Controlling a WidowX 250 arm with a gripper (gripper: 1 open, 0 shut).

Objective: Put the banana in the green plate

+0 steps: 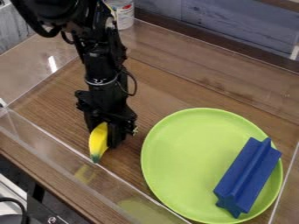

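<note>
A small yellow banana (98,142) lies on the wooden table, left of the green plate (193,162). My gripper (103,133) points straight down over it, with its black fingers closed against the banana's upper end. The banana's lower tip sticks out toward the front edge. The large round lime-green plate lies flat at the lower right, a short gap from the banana.
A blue ridged block (246,178) lies on the right part of the plate. A clear plastic wall (47,149) runs along the front left of the table. A white container (121,13) stands at the back, behind the arm.
</note>
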